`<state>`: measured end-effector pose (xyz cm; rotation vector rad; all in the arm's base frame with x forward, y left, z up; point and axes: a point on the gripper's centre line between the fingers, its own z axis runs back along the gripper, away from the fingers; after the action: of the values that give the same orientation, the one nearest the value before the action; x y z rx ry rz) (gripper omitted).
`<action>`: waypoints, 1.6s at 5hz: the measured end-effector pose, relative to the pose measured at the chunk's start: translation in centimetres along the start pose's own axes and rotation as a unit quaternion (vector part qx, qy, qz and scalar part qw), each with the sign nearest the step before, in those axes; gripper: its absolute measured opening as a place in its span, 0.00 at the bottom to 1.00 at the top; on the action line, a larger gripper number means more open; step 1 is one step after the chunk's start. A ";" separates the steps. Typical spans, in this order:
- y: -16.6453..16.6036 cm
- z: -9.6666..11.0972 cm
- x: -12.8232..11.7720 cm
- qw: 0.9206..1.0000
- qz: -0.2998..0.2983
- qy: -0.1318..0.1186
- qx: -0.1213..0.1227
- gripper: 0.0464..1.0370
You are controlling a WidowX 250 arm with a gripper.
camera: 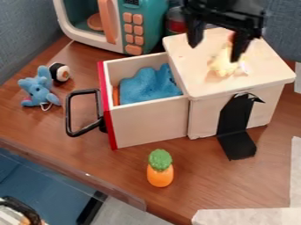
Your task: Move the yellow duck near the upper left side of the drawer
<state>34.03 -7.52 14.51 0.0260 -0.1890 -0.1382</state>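
The gripper (214,52) hangs over the wooden box's top from the upper edge, its two fingers wide apart and pointing down. Below it the yellow duck (223,66), pale and blurred in outline, rests on the light wooden top. The right fingertip overlaps the duck's upper part in the view; whether they touch I cannot tell. To the left, the drawer (150,121) stands pulled out, with a red front edge and a black handle (67,112). A blue cloth (150,83) lies inside it.
A teal toy microwave (141,26) stands behind the drawer. Left of the drawer are a blue plush toy (38,88) and a sushi toy (59,72). An orange toy with a green top (160,169) stands in front; a black flap (236,127) hangs at the box's front.
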 end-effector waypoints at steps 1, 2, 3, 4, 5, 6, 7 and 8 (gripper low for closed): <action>-0.1 -2.7 0.8 0.999 0.013 0.028 0.014 0.96; -0.6 -4.5 1.8 0.999 0.020 0.043 0.004 0.95; -0.8 -4.6 2.2 0.999 0.023 0.041 0.001 0.87; -0.8 -4.6 2.2 0.999 0.023 0.039 -0.005 0.57; 0.3 -4.5 2.1 0.999 0.031 0.044 -0.008 0.28; 2.7 -3.9 1.6 0.997 0.055 0.048 -0.011 0.11; 6.1 -1.0 0.4 0.997 0.074 0.020 -0.005 0.05; 10.5 0.3 -1.6 0.995 0.103 0.013 0.008 0.05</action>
<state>33.79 3.06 14.88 0.0238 -0.1648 0.0687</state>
